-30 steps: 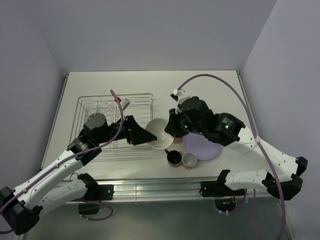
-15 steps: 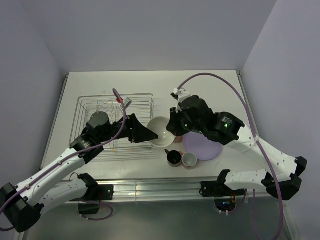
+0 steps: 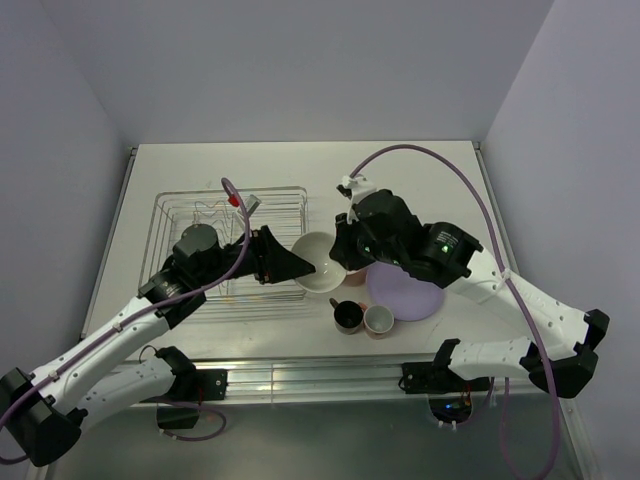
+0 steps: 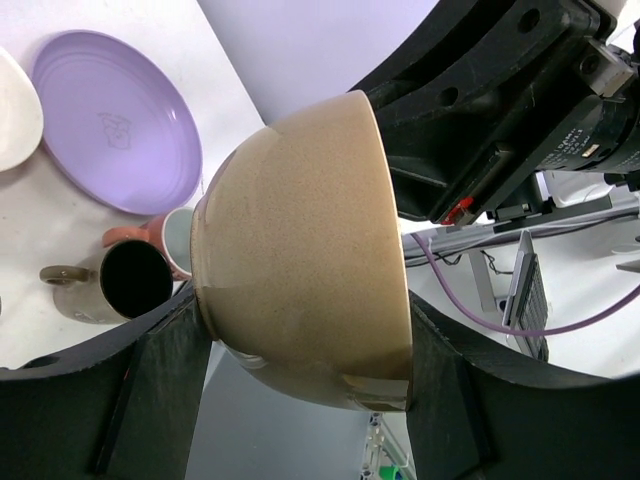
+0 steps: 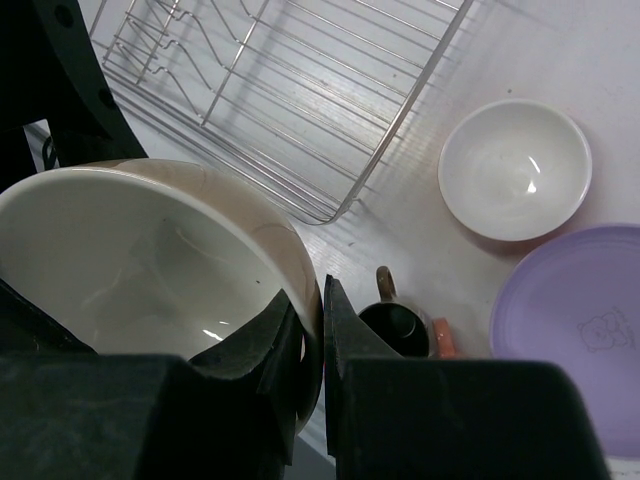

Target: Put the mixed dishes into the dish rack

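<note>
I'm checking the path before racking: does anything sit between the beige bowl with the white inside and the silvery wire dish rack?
No loose object. The beige bowl, its rim pinched by the right gripper, hangs beside the silvery wire dish rack; only the left gripper, flanking the bowl, lies on that side.

Overhead view: bright, even, diffuse light from above. Soft shadows under arms (image 3: 130, 330) on near-white table (image 3: 420, 165). Focus sharp throughout.
Left wrist view: beige bowl (image 4: 300, 250) fills centre, slightly soft; faint sheen along lower edge. Black foreground in lower corners underexposed, no detail.
Right wrist view: small glints inside beige bowl and smaller bowl (image 5: 514, 170). Wires of dish rack (image 5: 300, 90) cast thin shadows. Bottom of frame black, blurred.
</note>
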`<action>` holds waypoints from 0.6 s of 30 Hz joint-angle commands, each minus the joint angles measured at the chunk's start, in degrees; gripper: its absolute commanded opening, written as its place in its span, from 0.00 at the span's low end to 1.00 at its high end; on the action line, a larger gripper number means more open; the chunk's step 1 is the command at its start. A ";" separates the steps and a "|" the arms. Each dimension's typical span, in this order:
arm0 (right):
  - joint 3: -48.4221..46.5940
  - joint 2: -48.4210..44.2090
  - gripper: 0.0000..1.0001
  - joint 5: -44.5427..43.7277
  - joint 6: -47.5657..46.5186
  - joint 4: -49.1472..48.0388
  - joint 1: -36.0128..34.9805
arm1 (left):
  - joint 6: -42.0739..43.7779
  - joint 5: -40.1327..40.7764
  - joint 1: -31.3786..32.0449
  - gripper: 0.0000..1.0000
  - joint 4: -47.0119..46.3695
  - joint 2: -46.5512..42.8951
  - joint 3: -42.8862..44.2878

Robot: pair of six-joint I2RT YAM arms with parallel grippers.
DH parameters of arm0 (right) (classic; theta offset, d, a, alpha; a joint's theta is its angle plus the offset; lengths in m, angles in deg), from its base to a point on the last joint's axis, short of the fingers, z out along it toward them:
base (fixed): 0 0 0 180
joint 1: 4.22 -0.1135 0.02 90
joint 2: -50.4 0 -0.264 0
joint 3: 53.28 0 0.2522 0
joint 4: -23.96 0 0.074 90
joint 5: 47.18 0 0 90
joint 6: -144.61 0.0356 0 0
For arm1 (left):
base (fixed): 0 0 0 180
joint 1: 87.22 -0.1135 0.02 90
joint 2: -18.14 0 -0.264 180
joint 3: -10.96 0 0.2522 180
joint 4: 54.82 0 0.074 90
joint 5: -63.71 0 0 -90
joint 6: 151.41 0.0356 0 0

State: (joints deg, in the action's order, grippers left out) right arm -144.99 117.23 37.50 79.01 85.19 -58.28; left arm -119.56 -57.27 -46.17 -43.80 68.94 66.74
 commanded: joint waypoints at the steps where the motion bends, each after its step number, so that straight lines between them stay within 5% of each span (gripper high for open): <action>1: -1.41 -0.03 0.13 0.75 1.88 -6.86 0.54 | 2.08 1.19 0.51 0.00 -3.67 -1.59 2.19; 6: -1.06 -0.29 0.15 1.01 1.79 -7.21 0.89 | 1.99 1.54 0.51 0.00 -3.85 -1.94 1.66; 8: -0.62 -0.56 0.32 1.02 1.79 -7.47 0.98 | 2.16 1.80 0.51 0.00 -3.50 -2.20 1.66; 14: 0.34 -1.70 0.52 1.89 1.61 -8.35 1.68 | 2.34 2.24 0.51 0.00 -3.06 -2.55 1.49; 18: 0.70 -1.88 0.53 2.51 1.61 -8.61 1.86 | 2.08 2.59 0.43 0.00 -3.59 -2.64 0.87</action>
State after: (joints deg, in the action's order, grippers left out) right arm -144.58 117.05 39.47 80.58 79.66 -56.88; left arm -118.01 -54.84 -45.95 -42.33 68.20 66.74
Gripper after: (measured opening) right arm 0.525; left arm 0.700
